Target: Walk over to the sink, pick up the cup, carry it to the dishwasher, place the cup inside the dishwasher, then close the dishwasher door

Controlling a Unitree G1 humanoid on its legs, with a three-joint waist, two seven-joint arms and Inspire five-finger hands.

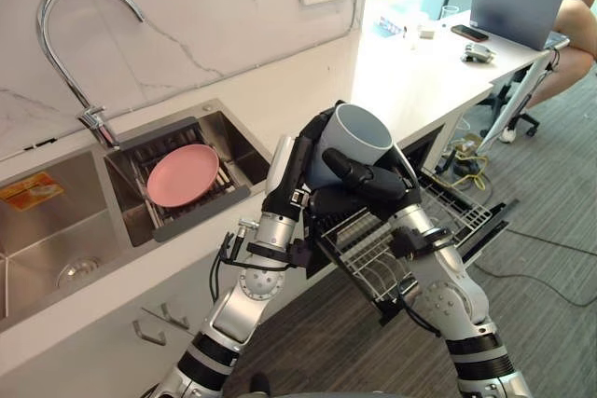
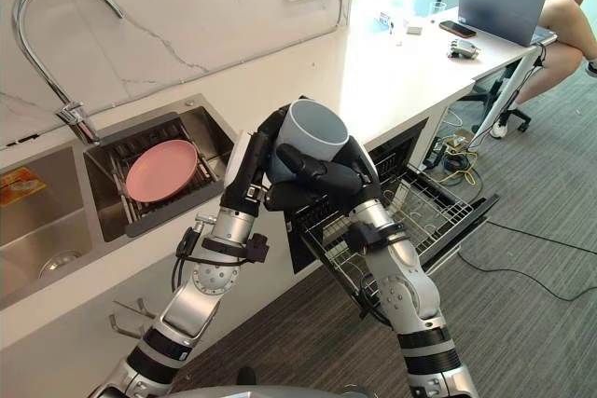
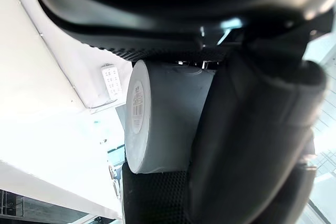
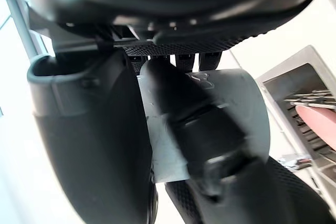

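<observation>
A grey-blue cup (image 1: 362, 135) is held in the air between both hands, mouth tilted up and to the right, above the counter's front edge. My left hand (image 1: 291, 171) wraps its fingers round the cup's left side and base. From the right, my right hand (image 1: 375, 184) curls its fingers across the cup's front. Just beneath and to the right, the dishwasher (image 1: 446, 221) stands open with its wire rack pulled out. Up close in the left wrist view, the cup (image 3: 168, 114) has dark fingers (image 3: 252, 145) pressed against it. The right wrist view shows the cup (image 4: 233, 111) behind that hand's thumb (image 4: 194, 129).
A steel sink (image 1: 56, 230) with a curved faucet (image 1: 67, 6) lies to the left. In its drainer basket is a pink plate (image 1: 182, 175). The white counter (image 1: 410, 62) runs to the far right, where a person sits at a laptop (image 1: 513, 8). Cables lie on the floor by the dishwasher.
</observation>
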